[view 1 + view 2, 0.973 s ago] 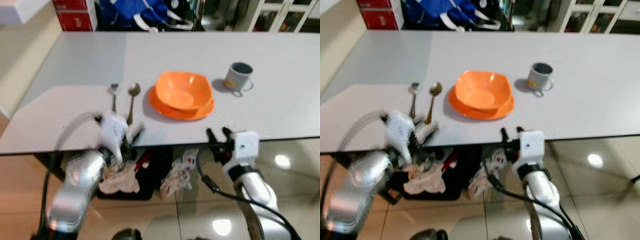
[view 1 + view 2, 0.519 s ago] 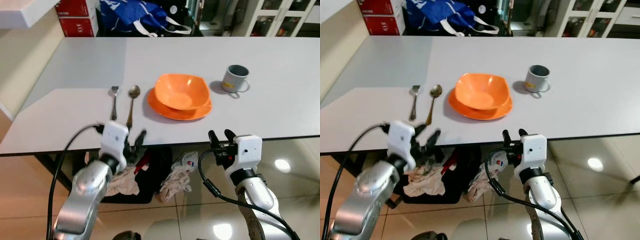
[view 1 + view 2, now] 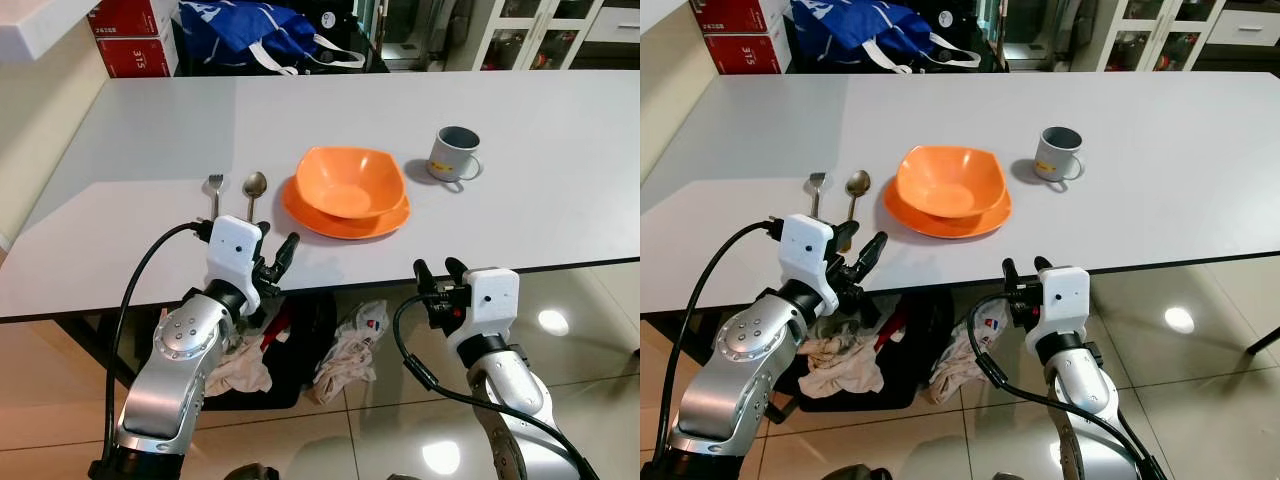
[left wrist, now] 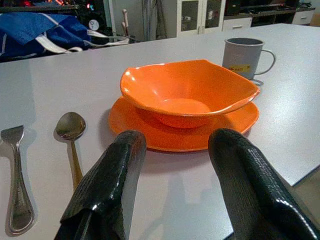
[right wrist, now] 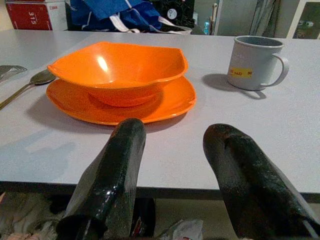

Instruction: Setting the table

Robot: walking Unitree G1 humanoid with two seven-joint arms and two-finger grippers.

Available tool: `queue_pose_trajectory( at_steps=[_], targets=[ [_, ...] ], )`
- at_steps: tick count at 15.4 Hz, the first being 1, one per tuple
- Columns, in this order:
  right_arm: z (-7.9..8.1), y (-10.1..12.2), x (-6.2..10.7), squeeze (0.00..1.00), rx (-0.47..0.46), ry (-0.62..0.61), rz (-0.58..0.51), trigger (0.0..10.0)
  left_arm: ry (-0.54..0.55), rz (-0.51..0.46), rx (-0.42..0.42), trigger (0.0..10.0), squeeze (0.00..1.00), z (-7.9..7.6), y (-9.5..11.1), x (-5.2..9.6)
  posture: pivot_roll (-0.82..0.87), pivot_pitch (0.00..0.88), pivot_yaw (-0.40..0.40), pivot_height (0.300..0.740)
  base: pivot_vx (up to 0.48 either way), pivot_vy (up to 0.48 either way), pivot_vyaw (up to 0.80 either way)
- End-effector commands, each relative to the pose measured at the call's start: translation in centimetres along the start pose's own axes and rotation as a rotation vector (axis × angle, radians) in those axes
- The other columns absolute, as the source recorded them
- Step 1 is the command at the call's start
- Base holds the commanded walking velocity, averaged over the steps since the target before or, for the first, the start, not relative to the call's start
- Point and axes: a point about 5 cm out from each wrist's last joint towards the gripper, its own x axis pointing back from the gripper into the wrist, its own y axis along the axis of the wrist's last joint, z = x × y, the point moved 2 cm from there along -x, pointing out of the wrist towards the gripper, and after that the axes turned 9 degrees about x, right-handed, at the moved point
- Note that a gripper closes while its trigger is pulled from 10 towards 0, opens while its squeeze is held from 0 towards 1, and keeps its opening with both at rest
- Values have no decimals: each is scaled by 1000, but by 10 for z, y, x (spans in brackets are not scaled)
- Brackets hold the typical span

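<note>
An orange bowl point(image 3: 349, 182) sits on an orange plate point(image 3: 345, 217) in the middle of the grey table point(image 3: 560, 130). A fork point(image 3: 214, 193) and a spoon point(image 3: 253, 190) lie side by side left of the plate. A grey mug point(image 3: 452, 155) stands right of the plate. My left gripper point(image 3: 274, 250) hovers open over the table's near edge, just in front of the spoon, holding nothing. My right gripper point(image 3: 436, 273) is open and empty, just off the near edge in front of the plate's right side.
Crumpled cloths and a dark bin point(image 3: 300, 345) lie on the tiled floor under the table. A blue bag point(image 3: 255, 35) and red boxes point(image 3: 130, 40) stand beyond the far edge. A white cabinet point(image 3: 540, 20) is at the back right.
The camera has shifted and the blur is gone. My left gripper has risen slightly over the near edge by the spoon. The right gripper has barely moved.
</note>
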Motion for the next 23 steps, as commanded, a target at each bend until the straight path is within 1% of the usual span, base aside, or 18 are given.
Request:
queue_pose_trajectory(
  at_steps=[1,5,10,11,13,14,16,19,23],
  targets=[
    [-1,1,-2,0,-11,-5,-1,10000,8,4,17,10000,0,2,1,-2,-76,14,-4,736,0,0,0],
    [-2,1,-3,0,-21,-2,9,10000,-5,-5,3,10000,0,0,4,-6,-80,20,-4,736,0,0,-781],
    [-3,0,-3,0,-22,-2,15,10000,-24,-19,7,10000,0,-2,7,-9,-80,21,-6,736,0,0,-755],
    [-4,0,-3,0,-22,-3,15,10000,-44,-25,-1,10000,0,-3,8,-10,-80,21,-6,736,0,0,-738],
    [-3,0,-3,0,-24,-3,13,10000,-60,-45,-6,10000,0,2,16,-18,-80,18,-6,736,0,0,-722],
    [-3,-1,-3,0,-24,-2,13,10000,-68,-50,-14,10000,0,2,18,-20,-81,17,-5,736,0,0,-712],
    [-4,0,-3,0,-24,-4,12,10000,-133,-53,-32,10000,0,-4,21,-23,-83,15,-4,736,0,-480,-697],
    [-5,-1,-4,0,-24,-8,13,10000,-186,-47,-29,10000,0,-13,18,-24,-90,13,-1,736,0,-480,-677],
    [-5,-1,-4,0,-23,-8,13,10000,-194,-42,-40,10000,0,-13,16,-28,-89,12,-3,736,0,-480,-670]
  ],
)
